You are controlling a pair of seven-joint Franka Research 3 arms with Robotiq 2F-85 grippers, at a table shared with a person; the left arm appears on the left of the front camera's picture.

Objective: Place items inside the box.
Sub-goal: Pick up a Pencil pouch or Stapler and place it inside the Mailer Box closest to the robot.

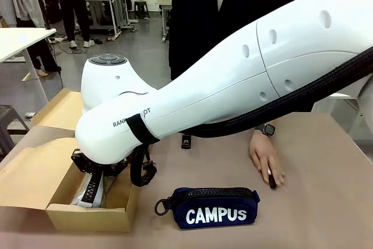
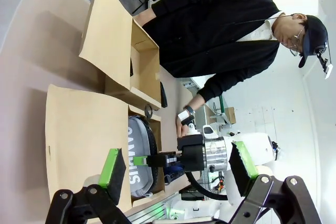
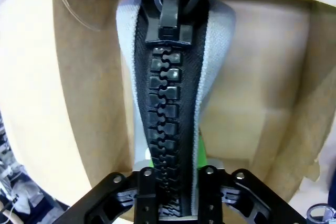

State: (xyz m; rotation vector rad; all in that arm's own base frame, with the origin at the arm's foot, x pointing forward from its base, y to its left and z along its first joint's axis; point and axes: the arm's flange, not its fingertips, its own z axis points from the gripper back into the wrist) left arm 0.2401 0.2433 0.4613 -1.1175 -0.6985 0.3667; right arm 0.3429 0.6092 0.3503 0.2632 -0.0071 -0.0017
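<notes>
The grey pouch [image 3: 210,51] lies inside the box [image 3: 84,108], zip [image 3: 165,108] facing up and its puller end against one box wall. The right gripper [image 3: 176,177] is down in the box with one finger on each side of the pouch's other end. The fabric narrows between the pads [image 3: 200,150], but I cannot tell whether they pinch it or stand just off it.

The step in hand looks like letting this pouch go. To do it well, the jaws should spread fully before any lift. The rise should then go straight up out of the box, so that no finger catches the zip teeth or drags the pouch back over the wall. The arm should also keep off the open flap [image 1: 35,173].

The navy pouch [image 1: 215,208] lies on the table [image 1: 315,220] just beside the box and seems the likely next pick. The left gripper [image 2: 177,167] hangs off to one side of the box, fingers spread wide with nothing between them. The person's hand [image 1: 265,158] rests flat on the table, well apart from the box.
</notes>
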